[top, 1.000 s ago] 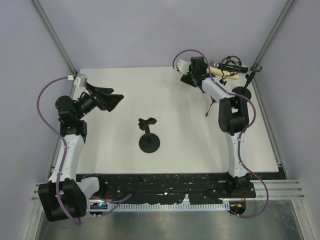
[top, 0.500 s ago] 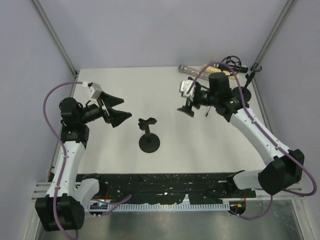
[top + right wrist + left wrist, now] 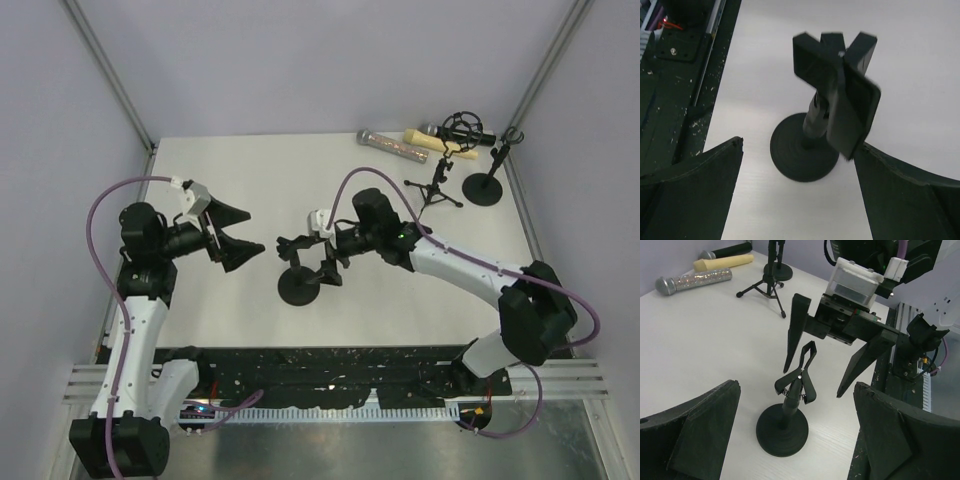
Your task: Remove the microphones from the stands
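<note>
R pincer (image 3: 813,383) is spread wide, fingers nearly level, over the stand (image 3: 299,286) at mid tabletop (image 3: 230,170). 1 finger sits on each side of the stand's forked clip (image 3: 799,371), and it pinches nothing. In the R wrist view the clip is closer to the right-hand finger; can't tell if they touch. The clip is bare and tilted on a short post above a round black base.

L pincer (image 3: 256,232) is also spread wide and holds nothing. It's near the stand, on the side opposite the R pincer, w/ both fingers aimed at the clip and a clear gap btwn them and it.

3 mics are well apart from both pincers, beyond the R pincer by the tabletop's far right edge. The silver glitter mic (image 3: 393,145) is nearest, then the yellow foam mic (image 3: 420,139) just beside it, then the black mic (image 3: 432,129) w/ a grey head. A ring mount (image 3: 462,118) overlaps the black mic from above; can't tell if it holds it. A tripod stand (image 3: 437,190) and a round-base stand (image 3: 487,187) are just on the pincer side of the mics.

Any label on the mics is too small to read.
</note>
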You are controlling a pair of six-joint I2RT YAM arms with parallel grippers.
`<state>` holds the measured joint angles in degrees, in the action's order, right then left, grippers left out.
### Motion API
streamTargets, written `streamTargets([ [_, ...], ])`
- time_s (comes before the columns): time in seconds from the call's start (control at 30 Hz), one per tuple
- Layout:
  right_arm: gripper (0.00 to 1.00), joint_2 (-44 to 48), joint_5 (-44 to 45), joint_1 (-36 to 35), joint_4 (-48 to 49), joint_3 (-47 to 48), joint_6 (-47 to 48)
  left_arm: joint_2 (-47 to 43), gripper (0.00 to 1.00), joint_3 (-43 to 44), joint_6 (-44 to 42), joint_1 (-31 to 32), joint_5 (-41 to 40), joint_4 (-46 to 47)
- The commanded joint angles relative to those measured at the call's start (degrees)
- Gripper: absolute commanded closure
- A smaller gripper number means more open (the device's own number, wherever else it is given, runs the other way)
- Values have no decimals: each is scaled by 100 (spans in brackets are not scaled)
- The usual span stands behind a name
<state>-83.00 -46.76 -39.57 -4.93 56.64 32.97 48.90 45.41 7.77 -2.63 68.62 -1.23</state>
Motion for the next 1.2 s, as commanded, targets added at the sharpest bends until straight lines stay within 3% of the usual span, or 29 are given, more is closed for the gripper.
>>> streamTargets([
  [0.0,5,-706,-202,-182,975,804,-1010,-232,0,83,-320,17,3,-281],
  [0.17,0,-1279,-140,-183,1372,1322,-1986,-390,0,-14,-381,9,-85,-298],
  [0.23,13,-1481,-359,-191,1442,1402,-2162,-417,0,-41,-399,8,-94,-290],
  [0.33,47,-1570,-544,-191,1530,1481,-2313,-426,0,-67,-399,-27,-103,-298],
  [0.4,58,-1596,-440,-174,1251,1638,-2147,-434,0,-85,-408,-44,-103,-298],
  [0.5,67,-1570,-80,-60,933,1894,-1953,-478,1,-94,-408,-53,-103,-333],
  [0.63,81,-1579,860,388,731,2420,-2110,-514,0,-94,-390,-62,-103,-351],
  [0.8,85,-1702,1187,1108,660,3080,-2207,-531,0,-137,-241,-106,-103,-202],
  [1.17,85,-2905,1688,2093,1301,3749,-2576,-531,0,-234,-188,-193,-147,-87],
])
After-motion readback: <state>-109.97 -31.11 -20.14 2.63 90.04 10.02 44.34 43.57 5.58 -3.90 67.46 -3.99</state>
